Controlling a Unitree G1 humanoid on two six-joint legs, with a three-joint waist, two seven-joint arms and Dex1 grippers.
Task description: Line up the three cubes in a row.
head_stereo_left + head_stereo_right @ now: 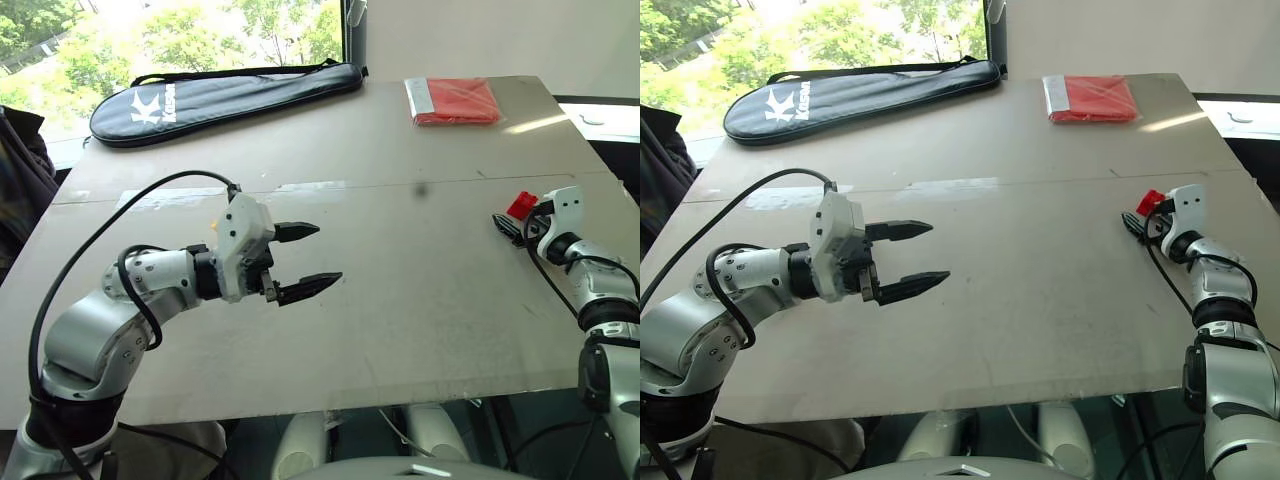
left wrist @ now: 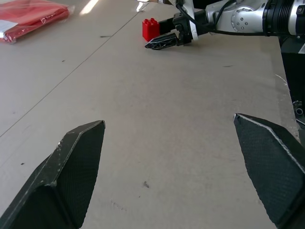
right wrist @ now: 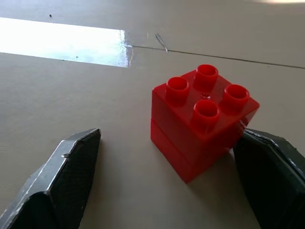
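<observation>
Red cube [image 3: 202, 126] is sitting between the right gripper's [image 3: 164, 186] spread fingers, nearer one. Left gripper [image 1: 305, 260], gaping empty, is hovering well apart.

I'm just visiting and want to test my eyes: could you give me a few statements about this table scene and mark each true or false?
1. The red brick stands studs up on the table. True.
2. The right gripper has lifted the brick. False: it sits on the table between open fingers.
3. The left gripper holds a yellow brick. False: it is open and empty.
4. A dark racket bag lies at the far edge. True.
</observation>
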